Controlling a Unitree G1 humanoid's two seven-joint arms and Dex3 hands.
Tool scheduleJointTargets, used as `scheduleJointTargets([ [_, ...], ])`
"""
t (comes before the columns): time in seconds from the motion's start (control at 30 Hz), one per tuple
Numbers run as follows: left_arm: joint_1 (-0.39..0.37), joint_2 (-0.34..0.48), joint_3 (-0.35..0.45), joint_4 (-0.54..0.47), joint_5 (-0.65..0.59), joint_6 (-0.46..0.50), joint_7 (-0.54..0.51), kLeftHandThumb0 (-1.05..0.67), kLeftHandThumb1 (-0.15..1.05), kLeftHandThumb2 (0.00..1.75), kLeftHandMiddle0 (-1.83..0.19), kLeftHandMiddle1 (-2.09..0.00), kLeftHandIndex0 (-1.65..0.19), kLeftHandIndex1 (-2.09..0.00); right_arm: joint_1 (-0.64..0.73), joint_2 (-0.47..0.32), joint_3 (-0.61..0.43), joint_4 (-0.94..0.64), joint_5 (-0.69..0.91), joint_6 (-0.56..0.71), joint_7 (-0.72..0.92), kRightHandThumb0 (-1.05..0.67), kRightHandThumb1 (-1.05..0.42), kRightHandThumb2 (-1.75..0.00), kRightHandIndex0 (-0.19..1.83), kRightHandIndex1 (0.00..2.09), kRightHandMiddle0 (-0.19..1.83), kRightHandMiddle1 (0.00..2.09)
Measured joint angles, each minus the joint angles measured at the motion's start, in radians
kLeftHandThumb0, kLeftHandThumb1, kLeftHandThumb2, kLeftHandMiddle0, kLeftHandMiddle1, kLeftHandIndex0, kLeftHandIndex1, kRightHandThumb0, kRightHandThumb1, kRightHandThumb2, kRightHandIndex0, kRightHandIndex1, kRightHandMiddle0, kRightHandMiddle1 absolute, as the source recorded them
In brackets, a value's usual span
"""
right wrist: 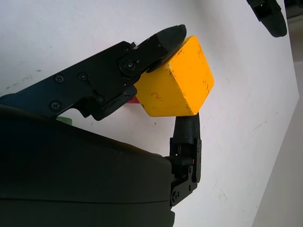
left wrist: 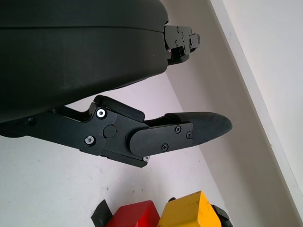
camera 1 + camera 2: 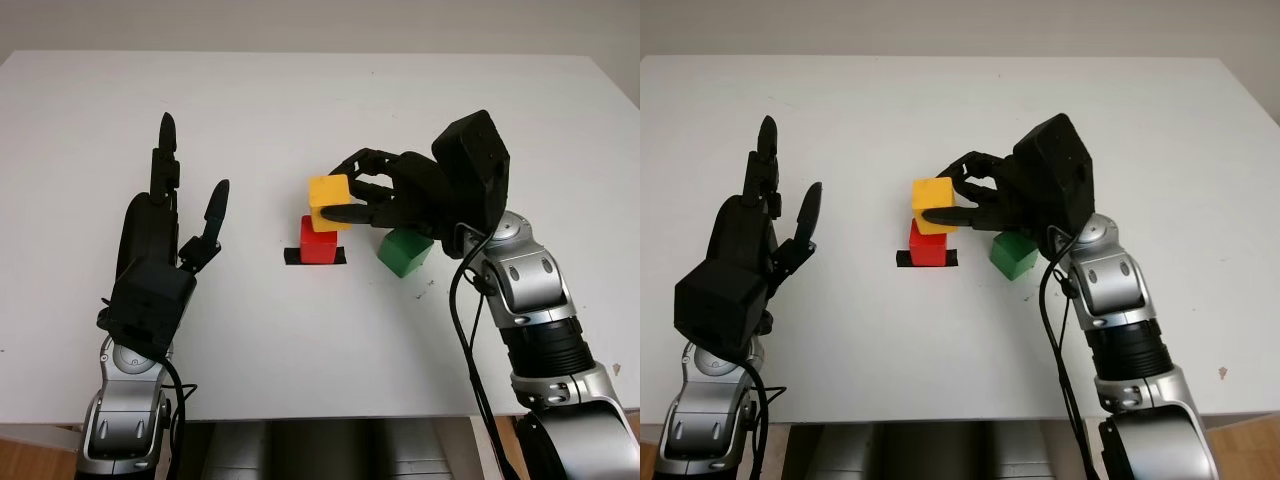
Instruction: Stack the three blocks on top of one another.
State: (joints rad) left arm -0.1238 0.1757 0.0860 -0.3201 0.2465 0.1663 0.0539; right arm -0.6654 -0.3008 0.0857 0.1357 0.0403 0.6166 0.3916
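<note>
The right hand (image 3: 375,200) is clamped on a yellow wooden cube (image 3: 329,201) with scuffed faces, tilted atop the red cube (image 3: 319,242). A green cube (image 3: 404,251) sits beneath its palm. The left hand (image 3: 165,240) hovers open over the white desk (image 3: 300,110).

I'm looking at a lab-style test bench: a bare white table (image 3: 300,360) against a plain pale wall (image 3: 320,22), with a black tape mark (image 3: 292,257) near its middle.
</note>
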Motion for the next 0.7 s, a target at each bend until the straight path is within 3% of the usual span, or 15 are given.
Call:
scheduleJointTargets([
  [0.7, 0.0, 0.0, -0.009, 0.0, 0.015, 0.002, 0.008, -0.74, 1.05, 0.55, 0.14, -0.05, 0.09, -0.05, -0.006, 0.012, 0.005, 0.021, -0.017, -0.04, -0.007, -0.5, -0.95, -0.05, 0.24, 0.06, 0.33, 1.83],
])
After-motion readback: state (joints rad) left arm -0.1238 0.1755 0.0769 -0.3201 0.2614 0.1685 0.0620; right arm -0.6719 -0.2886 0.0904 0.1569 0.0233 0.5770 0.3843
